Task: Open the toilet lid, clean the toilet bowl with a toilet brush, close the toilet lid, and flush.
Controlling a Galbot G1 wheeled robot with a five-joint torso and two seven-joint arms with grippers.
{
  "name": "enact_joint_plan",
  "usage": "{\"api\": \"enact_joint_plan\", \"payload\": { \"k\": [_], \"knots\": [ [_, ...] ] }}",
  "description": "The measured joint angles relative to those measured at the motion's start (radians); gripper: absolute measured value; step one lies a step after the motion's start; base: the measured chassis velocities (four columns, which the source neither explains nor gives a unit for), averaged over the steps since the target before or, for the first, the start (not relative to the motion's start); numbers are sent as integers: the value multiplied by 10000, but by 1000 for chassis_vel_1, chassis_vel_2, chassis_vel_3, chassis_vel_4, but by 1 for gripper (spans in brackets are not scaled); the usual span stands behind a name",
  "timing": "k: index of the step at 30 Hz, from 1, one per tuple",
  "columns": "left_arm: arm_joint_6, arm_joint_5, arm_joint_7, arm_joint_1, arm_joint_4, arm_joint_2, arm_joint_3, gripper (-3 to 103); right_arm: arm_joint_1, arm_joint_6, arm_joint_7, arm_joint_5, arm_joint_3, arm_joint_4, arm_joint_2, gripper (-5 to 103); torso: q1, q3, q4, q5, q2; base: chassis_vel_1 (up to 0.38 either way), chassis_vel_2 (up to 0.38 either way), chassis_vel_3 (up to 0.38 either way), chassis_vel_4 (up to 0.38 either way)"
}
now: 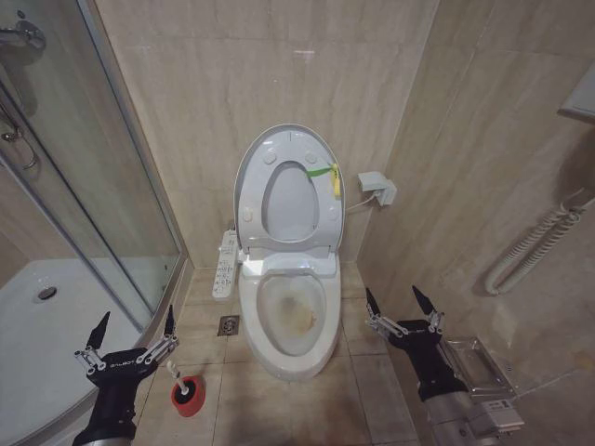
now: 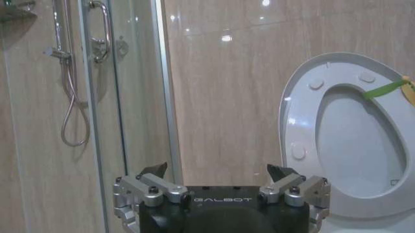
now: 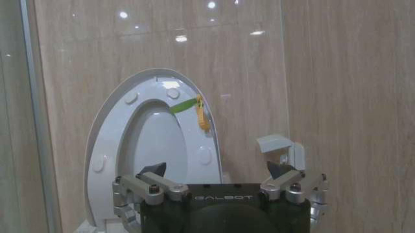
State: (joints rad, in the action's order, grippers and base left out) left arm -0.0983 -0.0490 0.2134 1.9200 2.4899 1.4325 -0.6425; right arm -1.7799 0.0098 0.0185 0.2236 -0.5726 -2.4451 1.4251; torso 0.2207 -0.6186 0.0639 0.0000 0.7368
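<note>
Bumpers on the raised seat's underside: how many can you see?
4 on the seat ring: two by the top edge, two lower down, one on each side. More may be hidden near the hinge.

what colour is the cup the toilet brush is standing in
Red. The holder cup of the toilet brush shows best in the head view.

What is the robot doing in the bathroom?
It is getting ready to scrub a toilet. The toilet lid is up against the wall, so the stained toilet bowl is showing. The toilet brush sits in its red holder on the floor. The left gripper is held open well above the floor, off to the left of the brush, holding nothing. The right gripper waits open beside the bowl.
</note>
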Motion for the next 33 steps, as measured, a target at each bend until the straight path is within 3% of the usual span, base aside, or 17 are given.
{"api": "enact_joint_plan", "payload": {
  "k": [33],
  "knots": [
    [0,0,0,0,0,0,0,100,0,0,0,0,0,0,0,100,0,0,0,0,0,0,0,0,0]
  ]
}}
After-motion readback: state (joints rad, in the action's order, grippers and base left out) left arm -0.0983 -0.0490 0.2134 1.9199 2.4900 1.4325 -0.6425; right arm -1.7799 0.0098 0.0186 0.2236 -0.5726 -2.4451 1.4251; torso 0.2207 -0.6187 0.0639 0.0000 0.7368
